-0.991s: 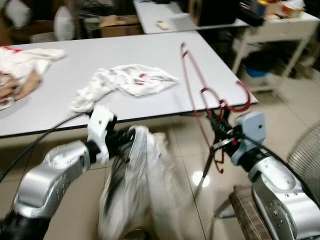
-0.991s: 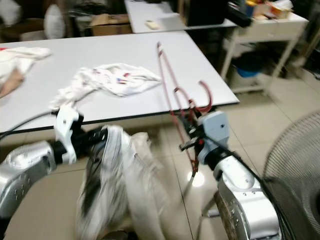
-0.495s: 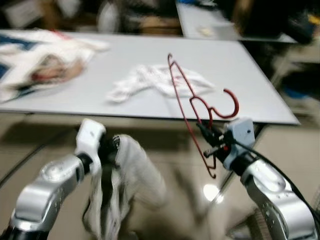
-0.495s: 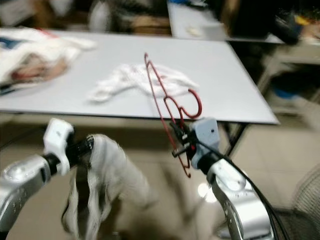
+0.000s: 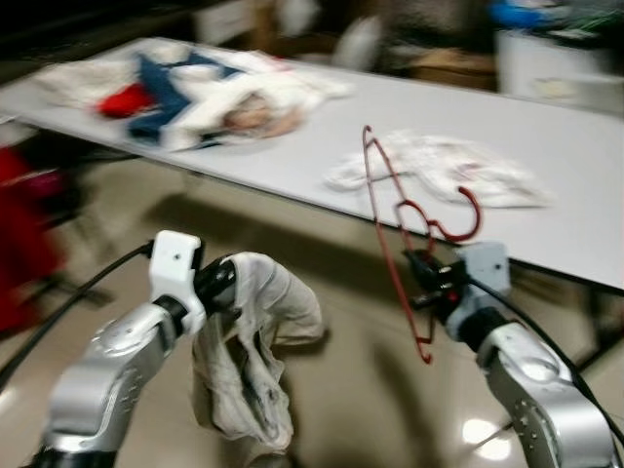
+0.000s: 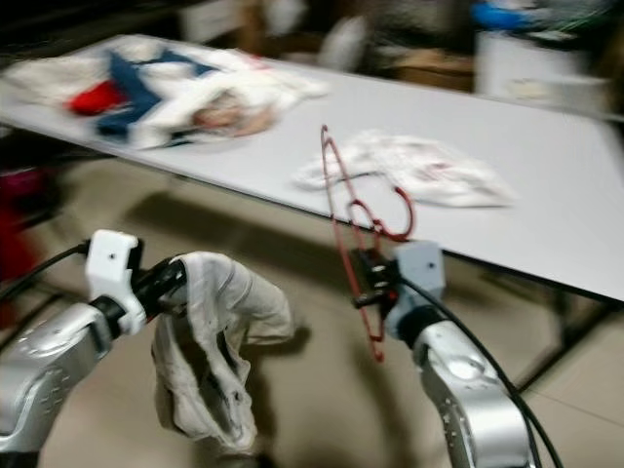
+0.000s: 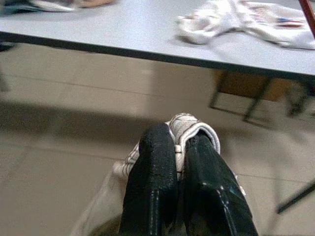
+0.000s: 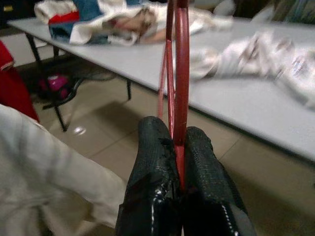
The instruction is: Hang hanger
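Red hanger (image 5: 400,229) pinched upright in our right gripper (image 5: 429,283) centre-right, arm bent forward, left gripper (image 5: 216,283) lower left clamping pale garment (image 5: 249,361).

Motion-blurred — clothes pile (image 5: 210,93) indistinct, red hanger (image 8: 177,73) cut off above in the right wrist view.

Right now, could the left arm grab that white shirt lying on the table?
Probably not as things stand: the left tool is shut on a pale garment, so it has no free grip, and the white shirt lies across the table, beyond its edge.
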You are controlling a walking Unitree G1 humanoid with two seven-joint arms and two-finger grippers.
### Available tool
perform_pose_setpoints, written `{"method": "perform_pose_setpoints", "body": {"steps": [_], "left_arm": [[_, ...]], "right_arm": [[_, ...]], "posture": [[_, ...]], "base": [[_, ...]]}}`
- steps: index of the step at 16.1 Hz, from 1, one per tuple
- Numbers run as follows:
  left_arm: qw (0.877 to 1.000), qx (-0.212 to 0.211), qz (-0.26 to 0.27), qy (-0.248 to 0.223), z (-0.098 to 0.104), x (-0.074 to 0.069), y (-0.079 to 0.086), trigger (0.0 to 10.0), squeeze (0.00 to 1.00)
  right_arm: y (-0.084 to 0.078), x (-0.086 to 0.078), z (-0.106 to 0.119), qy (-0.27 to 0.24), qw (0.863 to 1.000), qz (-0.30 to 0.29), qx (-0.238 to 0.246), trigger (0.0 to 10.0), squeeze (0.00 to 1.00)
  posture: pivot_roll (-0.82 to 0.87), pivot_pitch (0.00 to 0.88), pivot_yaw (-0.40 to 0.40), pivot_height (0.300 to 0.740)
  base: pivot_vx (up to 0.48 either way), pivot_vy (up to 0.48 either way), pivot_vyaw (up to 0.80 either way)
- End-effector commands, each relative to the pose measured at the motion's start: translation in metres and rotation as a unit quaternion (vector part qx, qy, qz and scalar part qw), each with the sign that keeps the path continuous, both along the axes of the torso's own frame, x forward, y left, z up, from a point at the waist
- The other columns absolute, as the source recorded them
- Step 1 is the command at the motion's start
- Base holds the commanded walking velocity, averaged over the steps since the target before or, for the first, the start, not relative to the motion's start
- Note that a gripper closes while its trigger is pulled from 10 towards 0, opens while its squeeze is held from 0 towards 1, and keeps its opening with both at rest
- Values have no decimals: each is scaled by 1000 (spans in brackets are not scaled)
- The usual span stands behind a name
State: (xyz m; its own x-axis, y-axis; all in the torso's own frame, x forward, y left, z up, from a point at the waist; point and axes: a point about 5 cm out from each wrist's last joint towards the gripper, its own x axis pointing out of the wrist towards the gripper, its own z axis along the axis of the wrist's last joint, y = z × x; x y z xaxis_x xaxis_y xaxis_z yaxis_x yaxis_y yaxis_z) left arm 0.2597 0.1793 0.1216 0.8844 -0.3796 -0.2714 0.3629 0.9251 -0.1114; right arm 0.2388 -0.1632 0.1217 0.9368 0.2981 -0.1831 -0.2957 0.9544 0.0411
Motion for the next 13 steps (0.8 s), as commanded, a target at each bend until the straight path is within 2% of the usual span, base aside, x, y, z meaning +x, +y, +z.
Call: {"method": "perform_pose_setpoints", "body": {"steps": [1, 4, 7, 11, 13], "left_arm": [[1000, 11, 5, -25, 6, 5, 1, 10000, 0], [999, 39, -1, -18, -2, 3, 1, 10000, 0], [999, 43, -5, -22, -3, 1, -4, 10000, 0], [999, 46, -15, -25, -5, 5, -7, 10000, 0], [998, 50, -18, -25, -3, 10, -6, 10000, 0]], "right_arm": [[-1, -2, -2, 3, 1000, -10, 5, 10000, 0], [-8, -4, -10, 22, 999, -38, 30, 10000, 0], [-11, -6, -15, 31, 998, -48, 38, 10000, 0], [-6, -4, -16, 31, 998, -46, 30, 10000, 0], [-3, -2, -17, 40, 999, -32, 12, 10000, 0]], "posture": [[-57, 0, 39, 740], [-51, 0, 20, 740], [-40, 0, 25, 740], [-51, 0, 44, 740], [-46, 0, 45, 740]], "base": [[0, 0, 800], [0, 0, 800], [0, 0, 800], [0, 0, 117], [0, 0, 800]]}}
